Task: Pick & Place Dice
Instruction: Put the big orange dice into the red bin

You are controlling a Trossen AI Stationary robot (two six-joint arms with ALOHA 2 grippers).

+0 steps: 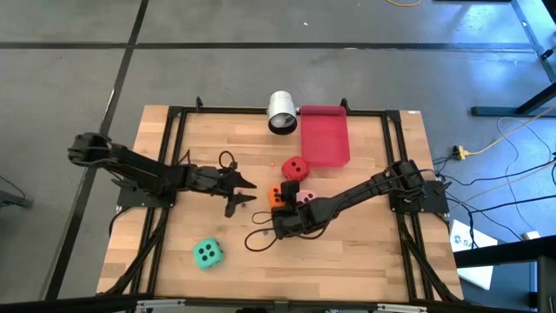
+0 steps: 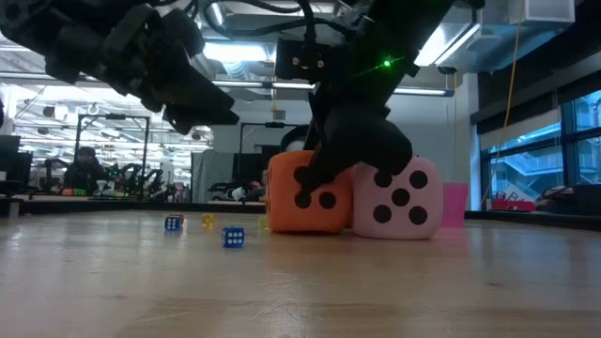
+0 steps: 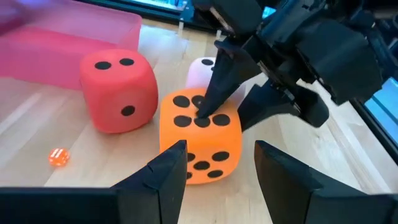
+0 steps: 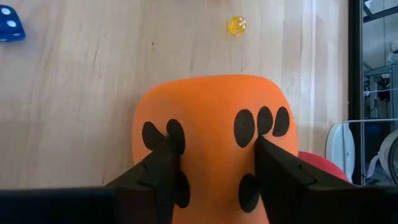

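The orange die point(image 1: 274, 196) sits mid-table with the pink die point(image 1: 306, 198) against its right side. The red die point(image 1: 295, 167) lies just beyond them, and the green die point(image 1: 207, 253) lies apart near the front left. My right gripper point(image 4: 217, 165) reaches in from the right and is shut on the orange die. My left gripper point(image 1: 243, 196) hangs open to the left of the orange die, above the table, with nothing between its fingers point(image 3: 163, 171). The low view shows the orange die point(image 2: 308, 192) and the pink die point(image 2: 399, 199) resting on the tabletop. My right gripper pinches the orange die's upper part point(image 4: 208, 143) between its two fingers, one on its top face and one on the adjoining near side. The fingers point(image 3: 214, 87) slant down from the table's right side. The soft die bulges between them, and its bottom point(image 2: 305, 229) is on the table.
A white cup point(image 1: 282, 113) lies on its side at the far edge beside the flat red tray point(image 1: 324, 135). Tiny dice are scattered on the wood: blue ones point(image 2: 233, 238), a yellow one point(image 4: 236, 25) and an orange one point(image 3: 58, 157). Black frame rails point(image 1: 170, 156) run along both sides.
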